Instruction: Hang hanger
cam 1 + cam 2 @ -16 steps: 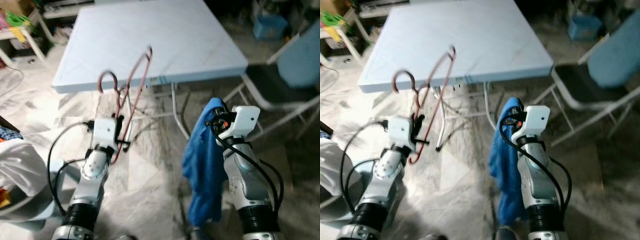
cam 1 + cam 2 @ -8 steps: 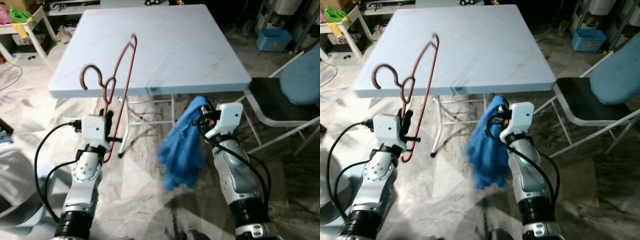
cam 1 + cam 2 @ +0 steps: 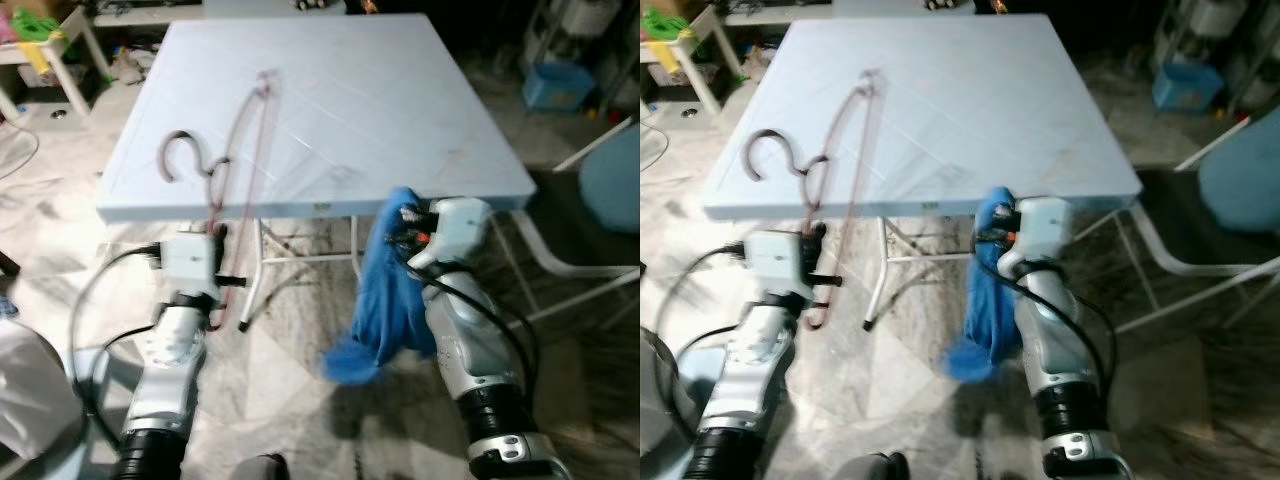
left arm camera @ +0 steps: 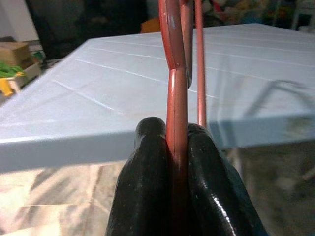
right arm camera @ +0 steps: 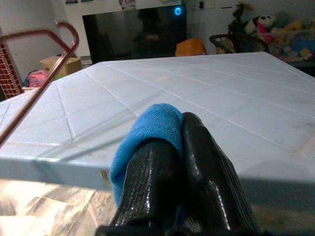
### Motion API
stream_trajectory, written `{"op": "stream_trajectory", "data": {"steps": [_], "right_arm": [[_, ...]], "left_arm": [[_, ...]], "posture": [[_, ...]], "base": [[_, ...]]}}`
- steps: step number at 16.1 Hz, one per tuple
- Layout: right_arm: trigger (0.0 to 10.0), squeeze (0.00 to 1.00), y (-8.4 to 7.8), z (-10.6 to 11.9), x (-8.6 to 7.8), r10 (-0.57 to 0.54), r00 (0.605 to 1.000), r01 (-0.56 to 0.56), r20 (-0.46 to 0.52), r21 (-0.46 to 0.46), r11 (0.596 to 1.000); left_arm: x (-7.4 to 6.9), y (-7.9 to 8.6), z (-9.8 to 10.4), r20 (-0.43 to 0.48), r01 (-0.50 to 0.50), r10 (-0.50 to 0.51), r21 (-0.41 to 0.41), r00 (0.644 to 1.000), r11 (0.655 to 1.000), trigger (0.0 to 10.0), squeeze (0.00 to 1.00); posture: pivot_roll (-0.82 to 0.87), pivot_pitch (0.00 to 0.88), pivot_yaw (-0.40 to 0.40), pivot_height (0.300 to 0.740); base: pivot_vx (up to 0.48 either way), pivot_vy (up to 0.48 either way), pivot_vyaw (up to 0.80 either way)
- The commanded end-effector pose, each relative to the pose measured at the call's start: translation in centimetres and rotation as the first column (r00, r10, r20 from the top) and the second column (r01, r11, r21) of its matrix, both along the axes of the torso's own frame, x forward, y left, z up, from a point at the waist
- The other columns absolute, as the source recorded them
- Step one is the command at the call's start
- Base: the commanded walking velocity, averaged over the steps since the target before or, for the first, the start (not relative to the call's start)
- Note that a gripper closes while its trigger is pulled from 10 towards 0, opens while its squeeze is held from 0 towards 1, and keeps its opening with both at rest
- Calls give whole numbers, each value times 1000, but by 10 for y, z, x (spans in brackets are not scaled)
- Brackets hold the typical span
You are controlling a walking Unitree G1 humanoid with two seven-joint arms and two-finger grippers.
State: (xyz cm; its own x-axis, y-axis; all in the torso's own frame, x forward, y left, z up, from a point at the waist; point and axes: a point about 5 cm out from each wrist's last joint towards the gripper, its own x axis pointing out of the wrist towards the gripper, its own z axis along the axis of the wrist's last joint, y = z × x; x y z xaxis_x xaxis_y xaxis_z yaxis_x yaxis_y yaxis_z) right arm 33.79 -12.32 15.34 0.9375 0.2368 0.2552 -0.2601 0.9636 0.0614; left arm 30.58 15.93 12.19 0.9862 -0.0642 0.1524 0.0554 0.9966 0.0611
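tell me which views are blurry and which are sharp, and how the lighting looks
Left and right eye views: soft with motion blur, the red hanger faint against the pale table, room edges dark. Left wrist view: fingers and hanger sharp. Right wrist view: fingers and blue cloth clear, background dim.

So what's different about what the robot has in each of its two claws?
The left gripper pinches a red wire hanger, thin, stiff and standing upward in front of the table. The right gripper pinches a blue cloth, soft and limp, drooping toward the floor. The hanger is an open outline; the cloth is a solid bunched mass. Both are clamped between shut black fingers, near the table's front edge.
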Motion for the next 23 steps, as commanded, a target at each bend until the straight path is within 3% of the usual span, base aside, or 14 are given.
{"op": "stream_trajectory", "data": {"steps": [1, 5, 12, 23], "right_arm": [[10000, 0, -10, 2, 2, -31, 999, 31, 16, -4, 1000], [10000, 0, -11, 4, 2, -48, 998, 48, 30, -2, 999], [10000, 0, -18, 20, 4, -89, 990, 95, 113, -54, 994], [10000, 0, -28, 25, 7, -105, 988, 113, 115, -65, 991]], "left_arm": [[1, -9, 7, 19, 42, -42, -5, 999, 999, 10000, 0], [0, -13, 10, 23, 78, -77, -19, 997, 997, 10000, 0], [0, -16, 20, 48, 80, -78, -23, 996, 997, 10000, 0], [-6, -19, 16, 24, 51, -51, -13, 998, 999, 10000, 0]], "posture": [[66, 142, -4, 740], [65, 143, -3, 740], [65, 142, -6, 740], [55, 160, -25, 740]], "base": [[289, 382, 0], [336, 341, 0], [440, 0, 0], [0, 0, 0]]}}
